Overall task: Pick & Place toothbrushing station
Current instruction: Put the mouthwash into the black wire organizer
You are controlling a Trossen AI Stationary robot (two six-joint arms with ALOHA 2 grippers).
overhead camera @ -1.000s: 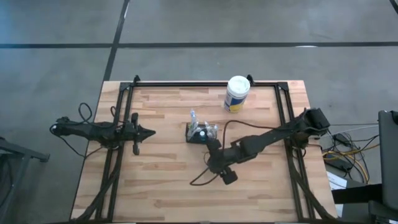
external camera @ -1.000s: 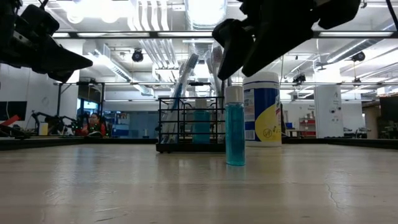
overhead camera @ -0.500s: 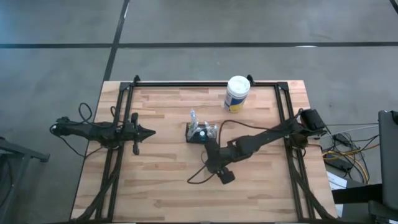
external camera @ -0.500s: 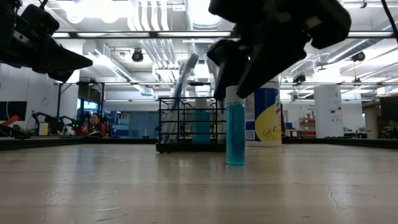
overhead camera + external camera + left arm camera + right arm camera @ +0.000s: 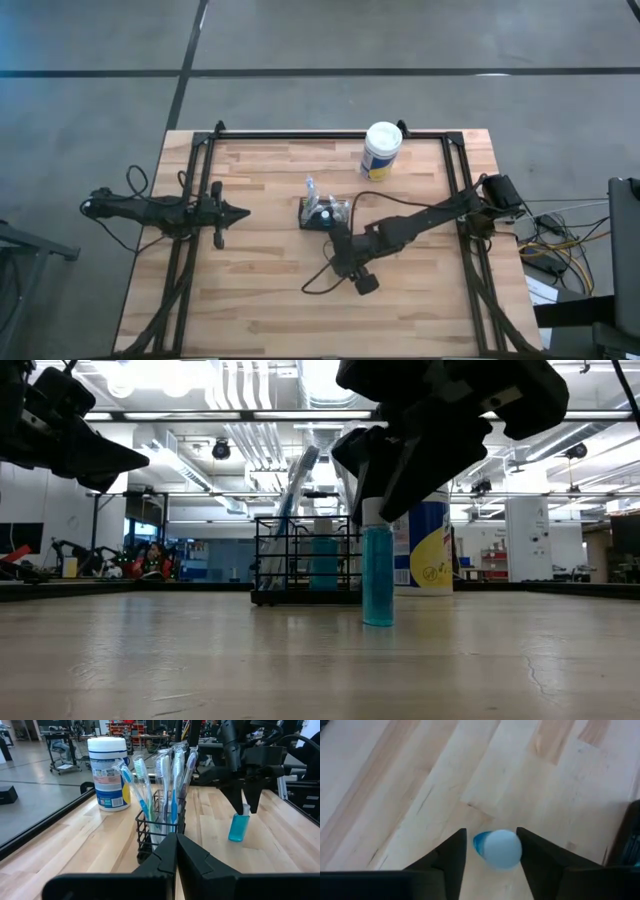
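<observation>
The toothbrushing station [image 5: 318,212] is a small black mesh caddy [image 5: 160,822] holding several toothbrushes, standing on its base at mid-table. Just to its right a small blue bottle [image 5: 378,575] with a white cap stands upright on the wood. My right gripper [image 5: 378,480] comes down over the bottle, open, one finger on either side of the cap [image 5: 502,849]. My left gripper [image 5: 245,212] hovers shut at the table's left, pointing level toward the caddy. My right gripper's fingers [image 5: 532,852] flank the bottle's white cap [image 5: 512,851], slanting down from the table's right and above. One finger stands right at the cap and a sliver of gap shows at the other. Whether they touch it, I cannot tell. The bottle stands upright on the table.
A white canister [image 5: 381,150] with a yellow-blue label stands at the far edge, behind the caddy and bottle. A dark cable [image 5: 318,285] loops on the wood near my right arm. A black frame [image 5: 330,133] borders the table. Bare wood lies toward the near edge.
My right gripper has sunk and edged toward the caddy, coming from above the bottle until its fingers stand around the cap. The bottle and caddy have kept their places.
</observation>
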